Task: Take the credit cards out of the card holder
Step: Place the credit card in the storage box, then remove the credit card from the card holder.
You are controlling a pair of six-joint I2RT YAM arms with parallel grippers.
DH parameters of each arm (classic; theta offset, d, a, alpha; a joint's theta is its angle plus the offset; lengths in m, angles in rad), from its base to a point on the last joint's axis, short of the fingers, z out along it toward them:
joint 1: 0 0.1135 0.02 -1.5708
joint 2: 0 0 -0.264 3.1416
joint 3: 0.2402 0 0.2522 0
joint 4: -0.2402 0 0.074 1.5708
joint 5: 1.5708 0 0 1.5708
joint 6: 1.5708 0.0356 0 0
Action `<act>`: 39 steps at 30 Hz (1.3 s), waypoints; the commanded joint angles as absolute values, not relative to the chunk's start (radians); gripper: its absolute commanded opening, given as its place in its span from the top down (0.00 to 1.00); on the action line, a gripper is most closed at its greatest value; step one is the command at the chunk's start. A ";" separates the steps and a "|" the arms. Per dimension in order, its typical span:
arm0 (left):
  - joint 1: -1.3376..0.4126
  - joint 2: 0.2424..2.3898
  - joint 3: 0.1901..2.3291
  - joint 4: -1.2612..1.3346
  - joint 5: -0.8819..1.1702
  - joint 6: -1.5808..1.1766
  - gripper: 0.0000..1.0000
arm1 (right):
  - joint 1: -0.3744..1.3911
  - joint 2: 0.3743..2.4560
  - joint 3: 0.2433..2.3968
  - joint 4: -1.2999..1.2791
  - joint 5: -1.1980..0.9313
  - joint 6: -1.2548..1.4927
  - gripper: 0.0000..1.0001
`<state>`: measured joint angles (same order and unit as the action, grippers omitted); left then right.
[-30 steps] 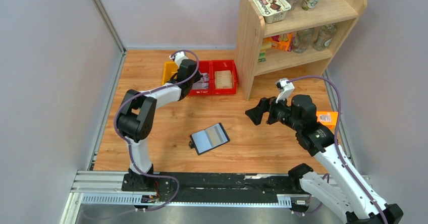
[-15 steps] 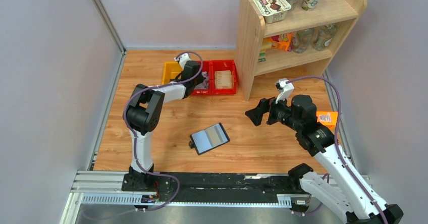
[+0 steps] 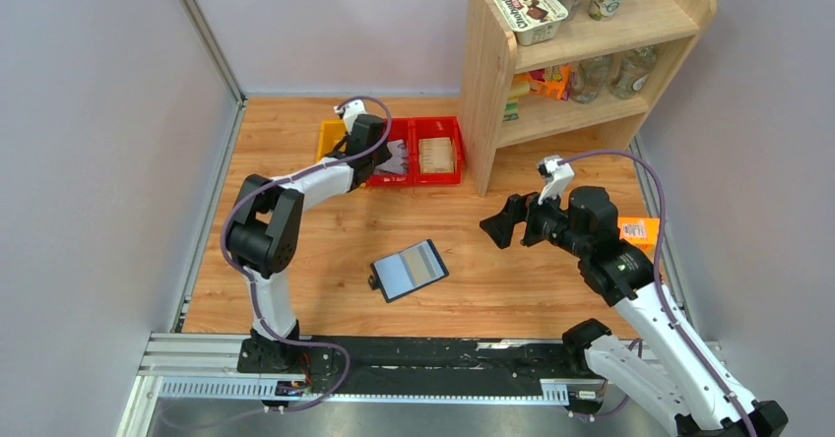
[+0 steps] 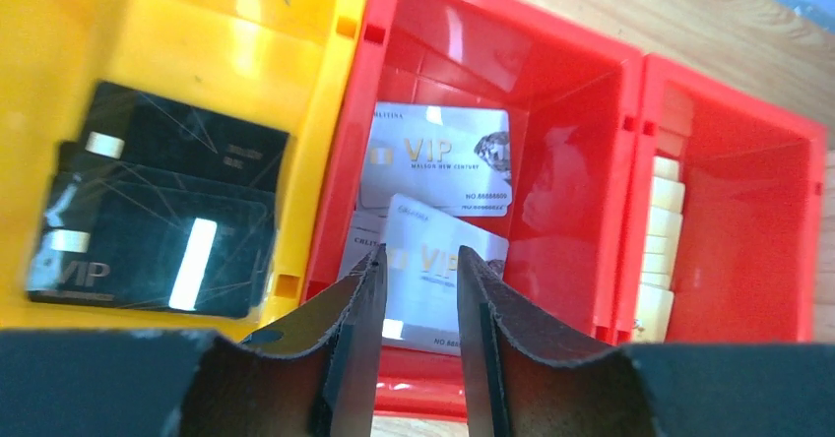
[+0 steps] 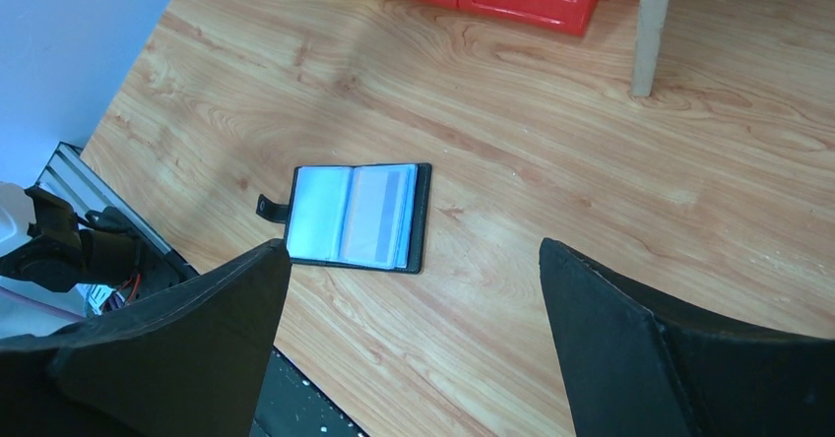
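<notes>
Three glossy black credit cards (image 4: 167,211), thin and rectangular with "VIP" printed on them, are seen fanned in an overlapping stack on the floor of a yellow bin (image 4: 197,24) of smooth moulded plastic. Just beside it, wall to wall, a red bin (image 4: 561,161) of the same plastic is loaded with whitish cards (image 4: 438,156) lettered "VIP" in gold, laid loosely one over another. A second red bin (image 4: 758,220), joined on the far side, is filled along one wall by a row of cream cards (image 4: 662,240) lying flat and overlapping.

The left gripper (image 4: 420,257) is held over the first red bin with its dark, rough-faced fingers parted by a narrow gap, and nothing is pinched between them. The right gripper (image 5: 414,248) is spread to its widest above the wood-grain table (image 5: 591,142) and is likewise empty.

The card holder (image 5: 350,216), black and leather-like, is laid open and flat near the middle of the table, well apart from the bins, its pale blue-grey sleeves turned upward and its small strap tab (image 5: 271,208) stuck out from one short edge. Whether any card is tucked in the sleeves cannot be told.
</notes>
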<state>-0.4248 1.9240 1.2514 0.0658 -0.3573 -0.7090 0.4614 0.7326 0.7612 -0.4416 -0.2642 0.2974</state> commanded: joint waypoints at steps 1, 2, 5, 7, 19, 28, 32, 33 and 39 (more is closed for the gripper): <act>-0.423 1.804 1.278 0.005 -0.408 -0.617 0.59 | 0.457 0.713 0.815 -0.471 -0.284 0.281 0.00; -0.426 1.793 1.279 -0.024 -0.411 -0.605 0.59 | 0.456 0.713 0.816 -0.477 -0.285 0.281 0.00; -0.440 1.729 1.263 -0.076 -0.425 -0.581 0.59 | 0.459 0.727 0.822 -0.495 -0.298 0.291 0.00; -0.460 1.669 1.244 -0.118 -0.433 -0.558 0.59 | 0.457 0.742 0.821 -0.502 -0.313 0.305 0.00; -0.756 1.272 1.051 -0.501 -0.316 -0.642 0.58 | 0.557 0.955 0.825 -0.463 -0.348 0.417 0.09; -0.922 1.129 0.848 -0.532 -0.291 -0.847 0.50 | 0.798 1.173 0.890 -0.431 -0.141 0.486 0.18; -0.925 1.124 0.810 -0.511 -0.288 -0.848 0.49 | 0.840 1.281 0.926 -0.426 -0.097 0.500 0.22; -0.925 1.130 0.799 -0.505 -0.288 -0.848 0.49 | 0.850 1.307 0.936 -0.431 -0.084 0.502 0.23; -0.925 1.163 0.750 -0.486 -0.264 -0.861 0.47 | 0.884 1.448 0.976 -0.420 -0.064 0.514 0.30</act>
<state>-0.9215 1.1522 0.7811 -0.5201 -0.2878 -0.8326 0.8631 1.3911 0.9207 -0.4656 -0.1131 0.4908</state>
